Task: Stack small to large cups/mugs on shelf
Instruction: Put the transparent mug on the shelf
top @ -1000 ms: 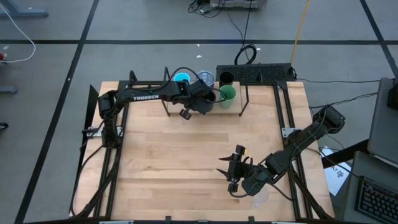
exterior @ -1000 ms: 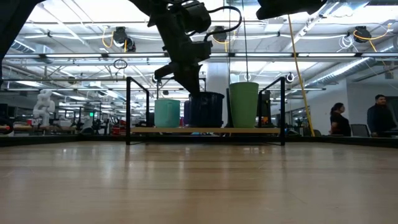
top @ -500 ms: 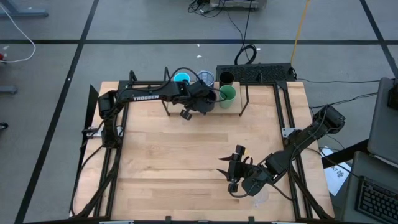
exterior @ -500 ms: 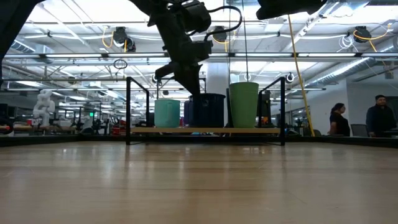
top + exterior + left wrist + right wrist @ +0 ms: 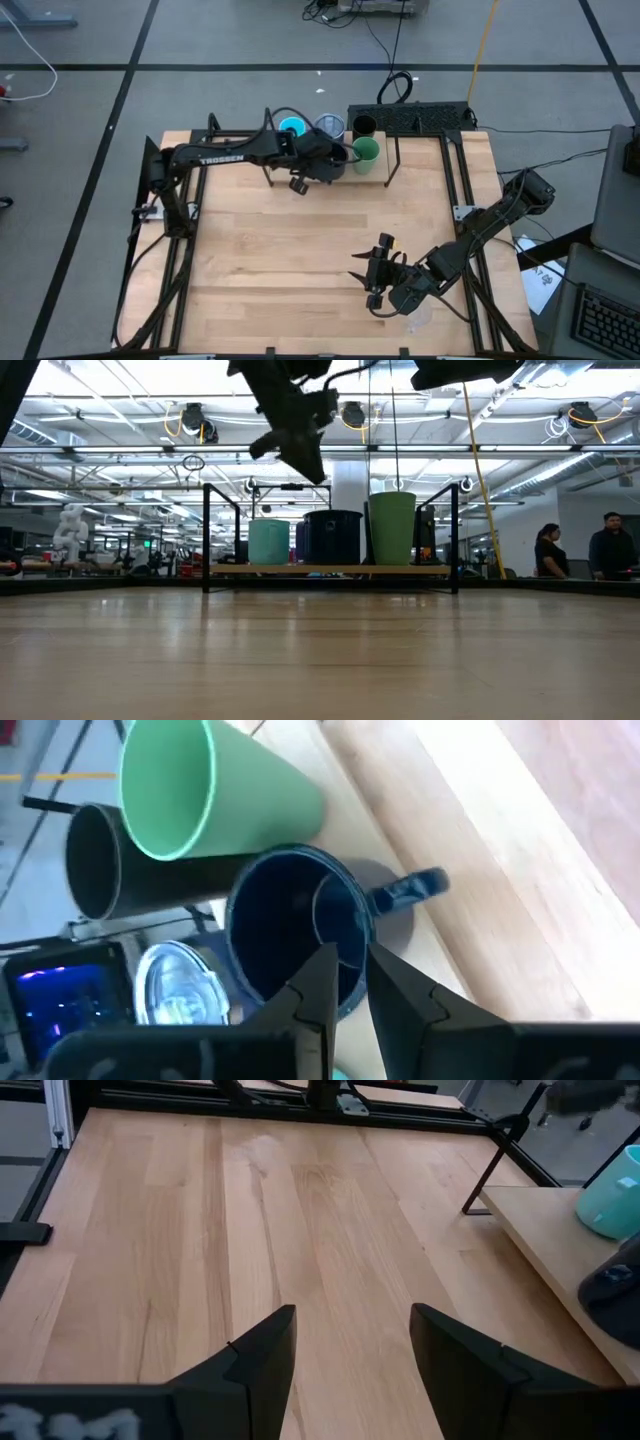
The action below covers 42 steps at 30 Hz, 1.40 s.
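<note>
On the shelf (image 5: 240, 570) at the table's far edge the cups stand upright on their bases. In front are the black handled mug (image 5: 333, 537) and the green cup (image 5: 392, 528). Behind them are the cyan mug, the silvery-inside mug (image 5: 330, 125) and the dark tumbler (image 5: 364, 126). My left gripper (image 5: 310, 472) hangs just above the black mug (image 5: 290, 920); its fingers stand a narrow gap apart with nothing between them. My right gripper (image 5: 383, 272) waits open over the table's near right part.
The shelf's thin black posts (image 5: 207, 535) rise at its ends. A black power strip (image 5: 415, 118) with cables lies behind the shelf. The bare wooden tabletop (image 5: 300, 260) stretches between the shelf and my right gripper. People stand in the room beyond the table.
My left gripper has risen from the black mug's rim to a place clear above it. The mug and the other cups have stayed where they were on the shelf.
</note>
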Tool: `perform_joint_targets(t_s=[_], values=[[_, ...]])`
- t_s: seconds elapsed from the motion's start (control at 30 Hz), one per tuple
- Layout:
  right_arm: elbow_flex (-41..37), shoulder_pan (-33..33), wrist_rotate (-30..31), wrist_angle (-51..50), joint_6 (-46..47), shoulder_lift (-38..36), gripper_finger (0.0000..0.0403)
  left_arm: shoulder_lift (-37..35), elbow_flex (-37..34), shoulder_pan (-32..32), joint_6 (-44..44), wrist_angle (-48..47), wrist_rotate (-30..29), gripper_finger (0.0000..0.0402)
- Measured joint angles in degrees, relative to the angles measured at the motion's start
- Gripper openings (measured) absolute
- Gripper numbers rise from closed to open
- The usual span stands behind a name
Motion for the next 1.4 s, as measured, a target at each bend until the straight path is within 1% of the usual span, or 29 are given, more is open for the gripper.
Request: perform_joint_targets(t_s=[0.27,0.53,0.6,0.87,1.27,1.4], values=[[0.0,0.0,0.0,0.5,-0.2,0.0,0.0187,-5.5,-0.1,-2.3,-2.3,-2.0,0.4,0.0058],[0.0,0.0,-0.2,0.9,-0.2,0.0,0.0187,-11.1,-0.1,-4.6,-2.7,-3.9,0.8,0.0058],[0.0,0.0,-0.2,0.9,-0.2,0.0,0.0187,-12.2,-0.1,-4.9,-3.5,-5.5,1.0,0.0058],[0.0,0.0,-0.2,1.1,0.2,0.0,0.0187,-17.2,-0.1,-7.2,-8.9,-10.7,0.7,0.0058],[0.0,0.0,-0.2,1.5,2.3,0.0,0.0187,-22.4,-0.1,-13.5,-16.4,-17.2,0.0,0.0058],[0.0,0.0,-0.3,1.5,3.5,0.0,0.0187,-23.3,-0.2,-15.7,-21.4,-21.4,0.0,0.0058]])
